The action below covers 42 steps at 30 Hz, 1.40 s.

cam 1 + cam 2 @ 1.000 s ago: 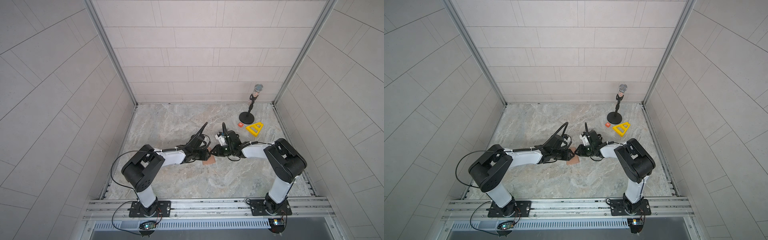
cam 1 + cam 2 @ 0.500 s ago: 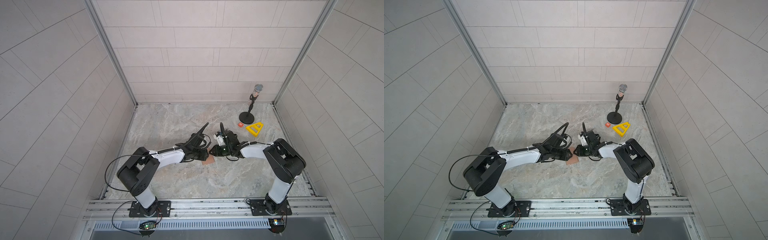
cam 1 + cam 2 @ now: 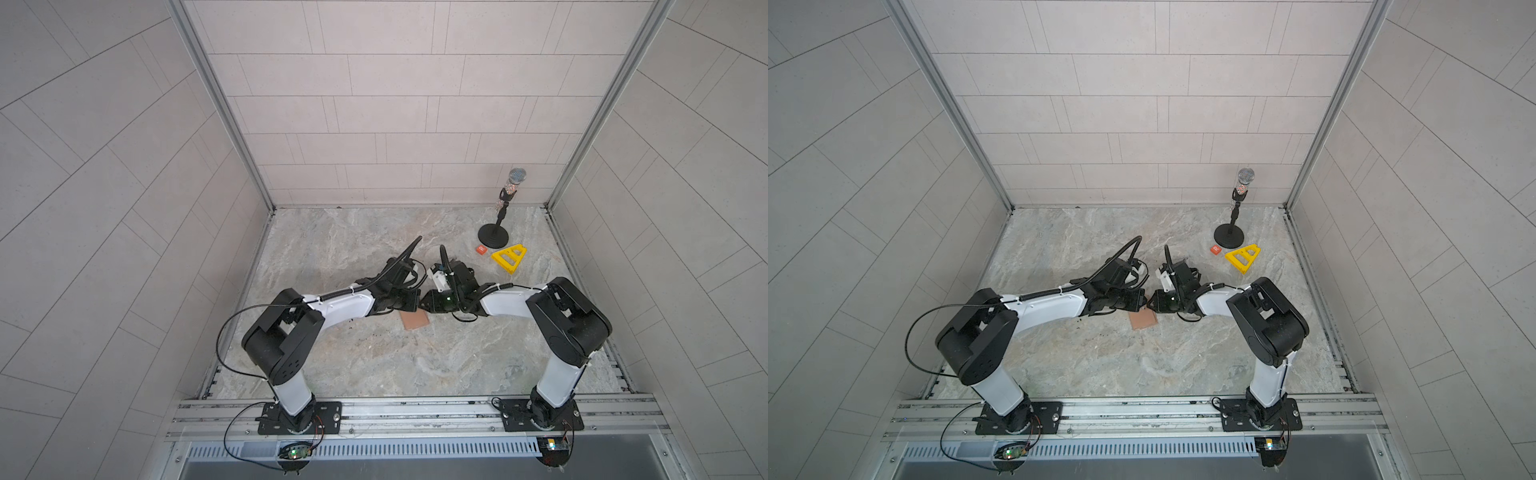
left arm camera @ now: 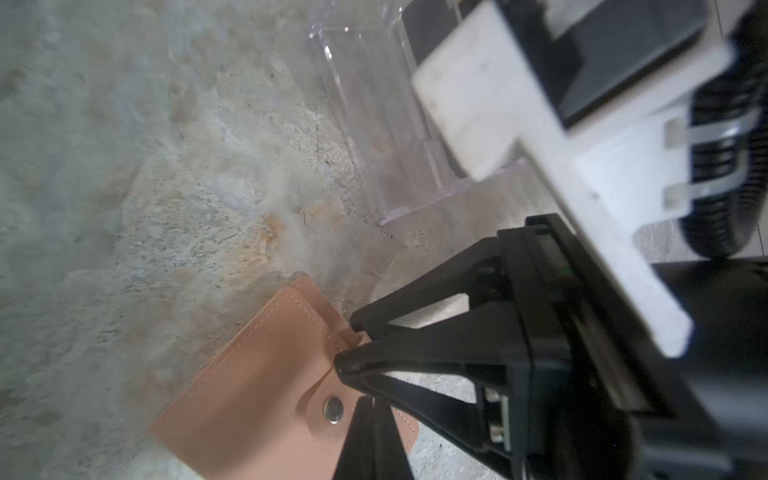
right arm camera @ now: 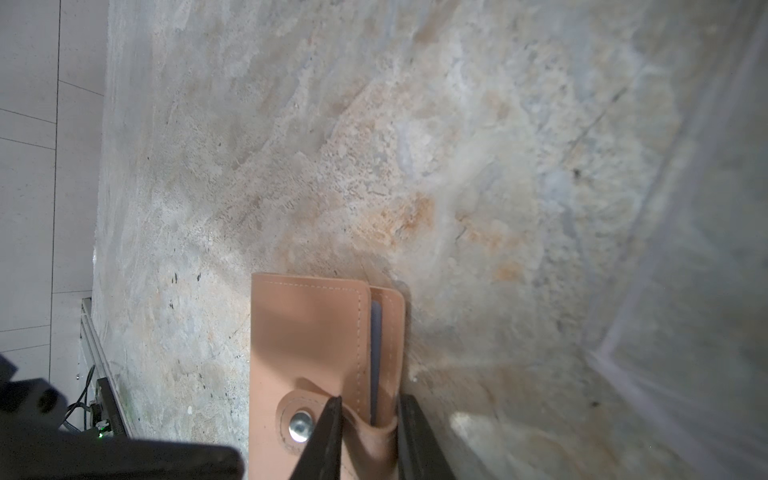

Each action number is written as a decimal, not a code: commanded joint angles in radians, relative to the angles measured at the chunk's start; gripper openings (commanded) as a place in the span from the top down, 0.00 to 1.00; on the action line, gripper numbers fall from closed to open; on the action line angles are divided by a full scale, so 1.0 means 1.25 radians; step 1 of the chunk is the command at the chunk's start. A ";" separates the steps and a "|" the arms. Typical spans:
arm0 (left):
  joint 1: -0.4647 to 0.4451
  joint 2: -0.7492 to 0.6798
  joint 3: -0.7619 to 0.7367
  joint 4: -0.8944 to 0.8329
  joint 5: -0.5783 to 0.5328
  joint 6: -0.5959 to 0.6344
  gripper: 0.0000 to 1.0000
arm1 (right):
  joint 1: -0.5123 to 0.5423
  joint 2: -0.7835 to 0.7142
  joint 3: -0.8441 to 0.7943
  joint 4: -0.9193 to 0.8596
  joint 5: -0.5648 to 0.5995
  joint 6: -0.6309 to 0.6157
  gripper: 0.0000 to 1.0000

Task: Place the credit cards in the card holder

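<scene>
Marble counter [image 3: 374,361]: card holder [image 3: 414,320] lies folded mid-counter, right hand [image 5: 372,399] clamped across its snap tab [image 5: 307,415] and edge, left hand [image 4: 368,405] fully closed, tip beside the tab, gripping nothing. Looks like tab work; next move needs 1 hand pinning while the other works the tab. Only right wrist shows 1 lilac card [image 5: 376,332] inside; both wrists show the clear box [image 4: 365,116].

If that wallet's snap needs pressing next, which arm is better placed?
Probably the left: the left gripper is shut, tip beside the snap, while the right gripper clamps the tab edge of the card holder, seemingly steadying it.
</scene>
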 commanded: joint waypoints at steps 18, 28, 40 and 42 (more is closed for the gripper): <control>0.011 0.042 -0.034 0.038 0.022 -0.009 0.93 | 0.022 0.044 -0.014 -0.109 0.048 -0.015 0.76; 0.010 0.055 -0.093 0.058 0.008 0.024 0.91 | 0.023 0.043 -0.009 -0.118 0.055 -0.016 0.76; 0.008 0.027 -0.118 0.059 0.017 0.091 0.79 | 0.026 0.044 -0.003 -0.123 0.060 -0.016 0.76; 0.006 0.017 -0.127 0.059 0.015 0.103 0.76 | 0.028 0.046 -0.003 -0.123 0.062 -0.016 0.76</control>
